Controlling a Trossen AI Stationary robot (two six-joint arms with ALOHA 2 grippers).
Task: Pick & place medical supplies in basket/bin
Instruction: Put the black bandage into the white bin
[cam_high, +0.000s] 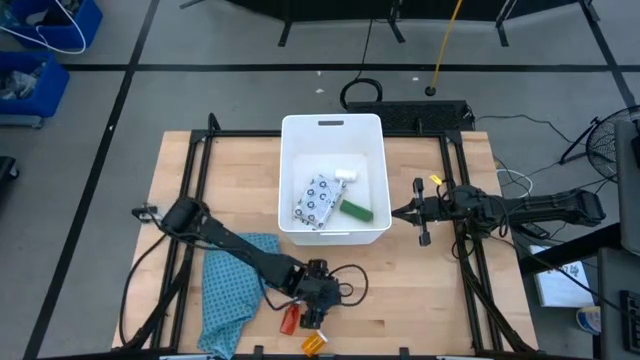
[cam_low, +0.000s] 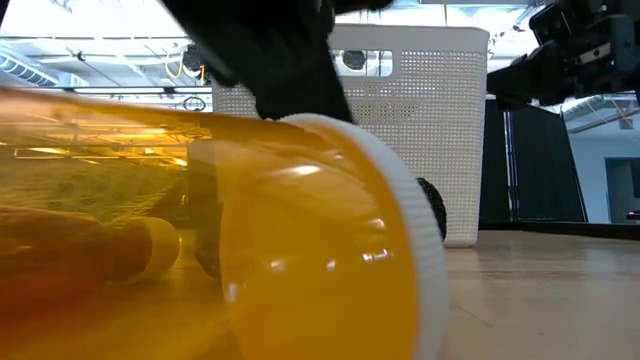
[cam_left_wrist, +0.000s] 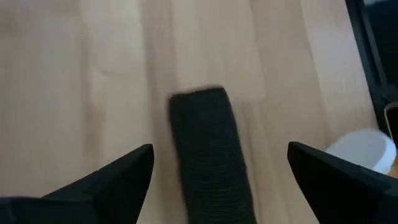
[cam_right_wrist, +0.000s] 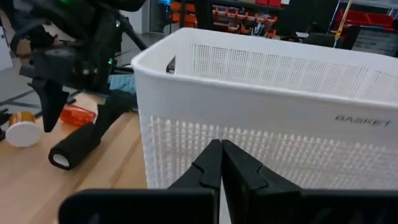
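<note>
Below, ribbed black block (cam_left_wrist: 210, 155), woodgrain table (cam_left_wrist: 74, 74)

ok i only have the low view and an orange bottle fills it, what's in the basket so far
observer: three things lie in the basket: the dotted packet, the small white cylinder and the green block.
operator: and where's the left hand
observer: near the table's front edge. the left hand is open over the black block, which lies on the wood, not gripped.
operator: right hand?
observer: the right hand is shut and empty, just off the basket's right wall.
</note>
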